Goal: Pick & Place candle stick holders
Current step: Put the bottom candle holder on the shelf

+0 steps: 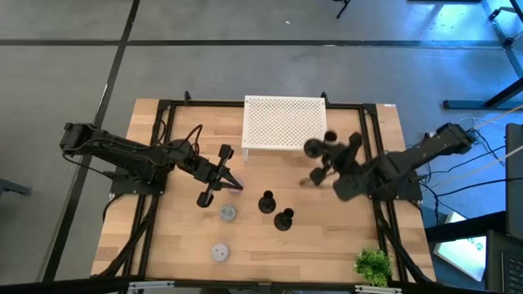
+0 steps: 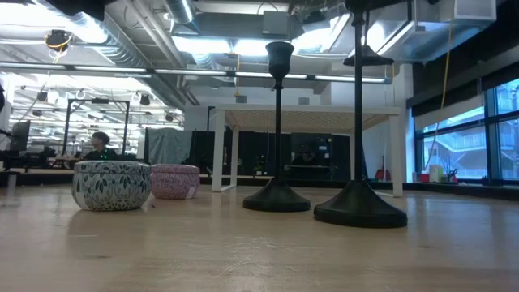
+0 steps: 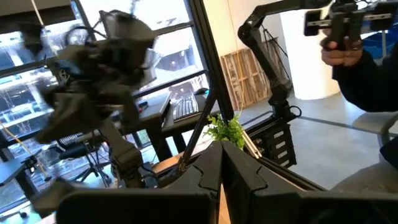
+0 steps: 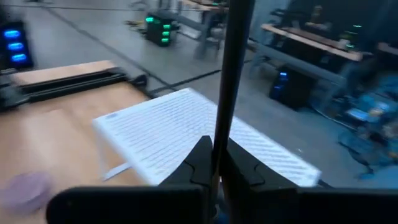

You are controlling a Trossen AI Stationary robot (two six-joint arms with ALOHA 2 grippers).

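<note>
One black candle stick holder [image 1: 315,149], round base and thin stem, lifted off the light wooden table [image 1: 327,241] just off the right front corner of the white perforated metal stand [image 1: 284,122]. Gripped by its stem [image 4: 227,81] in the right gripper [image 1: 317,177]. In the right wrist view, both dark fingers pinched tight on the stem, with the stand's holed top beyond them.

Two more black candle stick holders standing upright on the wood, out in front of the stand toward the table's middle. First one [image 1: 266,202] closer to the stand, second one [image 1: 283,219] just beside it and a little farther out. Close together but apart, as the low view shows between their round bases [image 2: 277,197] [image 2: 360,209]. Cup of the first visible at the top of its stem; top of the second cut off by the low view's edge.

Left gripper [image 1: 234,184] in front of the stand's left corner, fingers [image 3: 205,174] pressed together.

Farther out from the stand than the left gripper, a round white tin with blue pattern [image 2: 112,185] and a round pink patterned tin [image 2: 175,180], both sitting on the table.

Small green leafy plant [image 1: 373,265] at the table corner farthest from the stand, on the right arm's side.

Beyond the table, a person's hand [image 3: 339,53] in the left wrist view, holding a dark object.
</note>
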